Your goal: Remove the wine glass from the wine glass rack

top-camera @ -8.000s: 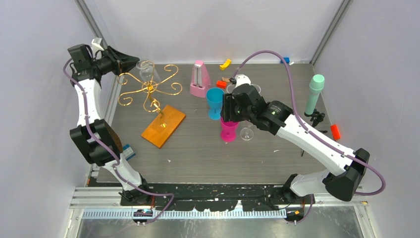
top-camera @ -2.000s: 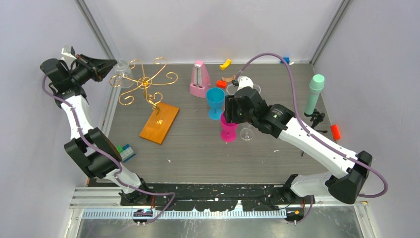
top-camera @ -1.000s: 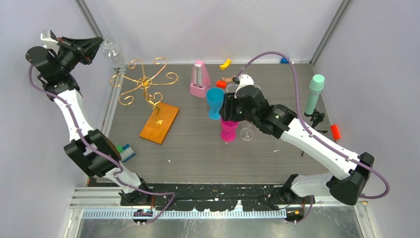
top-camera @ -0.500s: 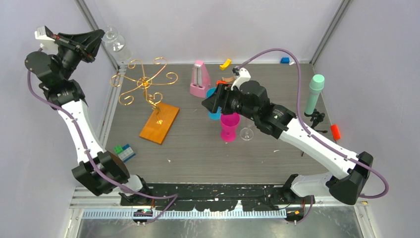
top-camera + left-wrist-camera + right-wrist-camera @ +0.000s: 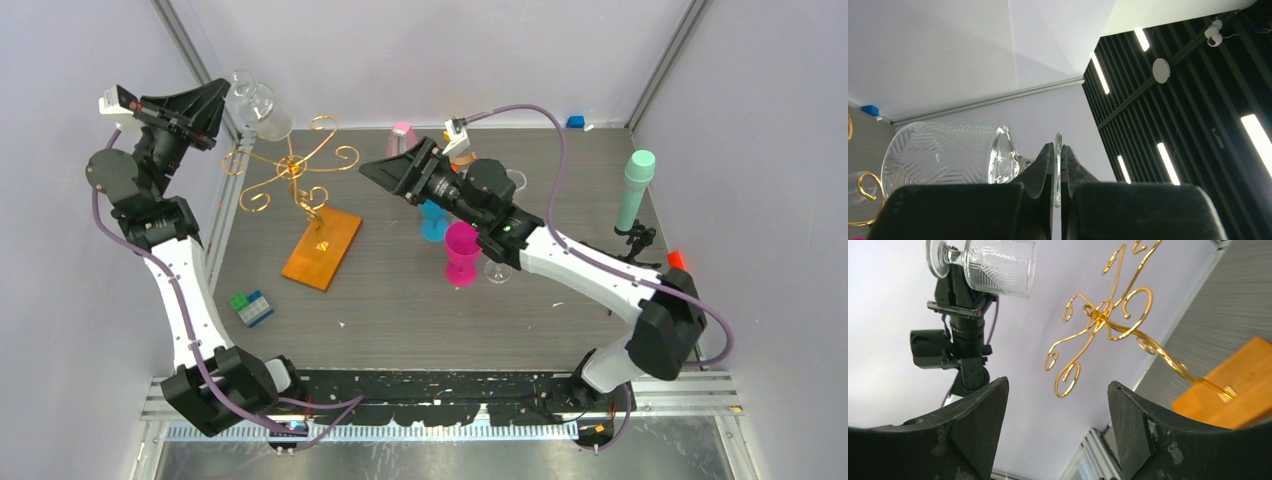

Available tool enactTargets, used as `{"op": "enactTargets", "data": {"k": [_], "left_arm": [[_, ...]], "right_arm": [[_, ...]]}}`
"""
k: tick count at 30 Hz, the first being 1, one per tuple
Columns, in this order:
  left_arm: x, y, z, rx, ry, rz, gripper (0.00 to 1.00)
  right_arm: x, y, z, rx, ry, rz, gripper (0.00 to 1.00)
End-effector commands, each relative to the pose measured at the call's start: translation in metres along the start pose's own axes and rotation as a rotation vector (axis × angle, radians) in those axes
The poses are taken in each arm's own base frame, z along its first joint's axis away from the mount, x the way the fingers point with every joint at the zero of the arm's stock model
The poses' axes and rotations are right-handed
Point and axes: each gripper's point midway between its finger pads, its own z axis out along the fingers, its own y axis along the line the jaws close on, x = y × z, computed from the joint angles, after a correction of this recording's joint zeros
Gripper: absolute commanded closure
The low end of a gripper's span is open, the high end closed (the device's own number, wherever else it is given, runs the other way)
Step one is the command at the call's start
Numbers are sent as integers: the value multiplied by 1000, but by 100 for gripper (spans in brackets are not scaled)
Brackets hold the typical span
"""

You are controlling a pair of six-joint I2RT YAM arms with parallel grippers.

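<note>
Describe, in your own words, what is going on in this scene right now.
The left gripper is shut on the foot of a clear cut-glass wine glass, holding it tipped sideways in the air, apart from the gold wire wine glass rack with its orange-brown base. So the glass is already off the rack. The right gripper hangs open and empty above the table, pointed towards the rack.

The wine glass (image 5: 943, 152) is seen clear, with fine crossing lines cut in it. The wine glass rack (image 5: 293, 168) is of gold wire, its base (image 5: 322, 250) orange-brown. A magenta goblet (image 5: 462, 245) and a blue cup (image 5: 433, 225) are shown on the grey, wood-grained table (image 5: 400, 300).
</note>
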Motion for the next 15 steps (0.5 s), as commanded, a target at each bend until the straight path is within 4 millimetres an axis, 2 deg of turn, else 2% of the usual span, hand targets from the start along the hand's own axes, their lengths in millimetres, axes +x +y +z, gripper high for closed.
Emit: {"op": "enactTargets", "data": {"k": [1, 9, 15], "left_arm": [[30, -56, -16, 158, 25, -89, 100], [43, -60, -22, 182, 62, -182, 100], [63, -64, -21, 190, 114, -188, 100]], "right_arm": [[-20, 62, 12, -264, -84, 85, 22], [-16, 86, 37, -416, -93, 164, 21], [-13, 96, 41, -448, -122, 142, 25]]}}
